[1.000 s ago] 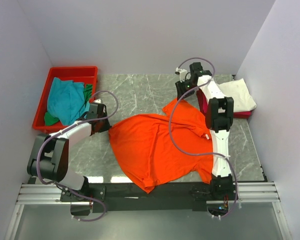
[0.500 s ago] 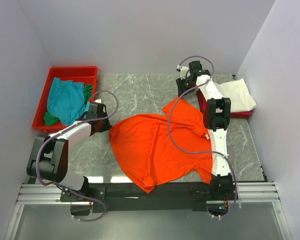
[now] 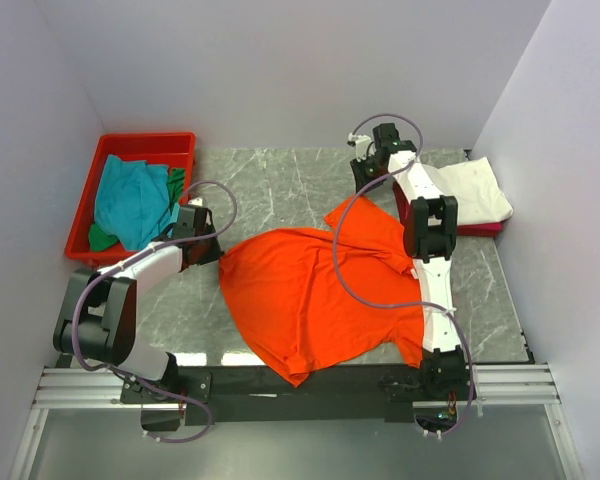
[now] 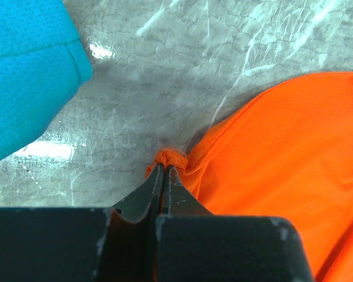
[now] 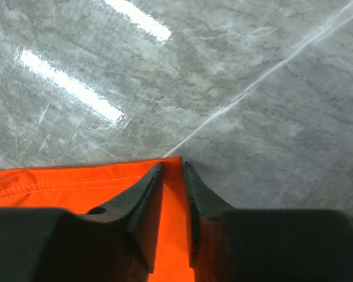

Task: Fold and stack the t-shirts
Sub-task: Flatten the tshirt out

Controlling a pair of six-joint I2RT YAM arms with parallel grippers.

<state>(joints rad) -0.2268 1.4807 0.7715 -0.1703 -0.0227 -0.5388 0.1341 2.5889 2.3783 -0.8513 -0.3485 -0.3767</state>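
The left gripper (image 4: 165, 169) is shut tight on a small bunched bit of the orange t-shirt (image 3: 310, 290), at the shirt's left edge. The cloth is squeezed into a little knot right at the fingertips. The right gripper (image 5: 173, 165) is set over the shirt's far corner, with one finger on each side of the hem and a thin gap between them. Orange cloth is seen in that gap, but whether it is pinched yet cannot be told.

The orange t-shirt is spread over the middle of the grey table (image 3: 270, 190), a bit crumpled, and its near edge is hung over the front of the table. It is likely being taken at two spots far apart so that it can be pulled flat and smooth before any fold is made. A low hold close to the table is probably used so that only one layer is picked up.

A teal t-shirt (image 3: 130, 205) and a green t-shirt (image 3: 177, 182) are piled in the red tray (image 3: 145, 138) at the far left, and are probably waiting to be folded. At the far right, a white t-shirt (image 3: 475, 185) is laid folded on top of a dark red t-shirt (image 3: 480, 229). This is likely the stack where the orange one will be put.

No words, labels or brand marks can be read on anything.
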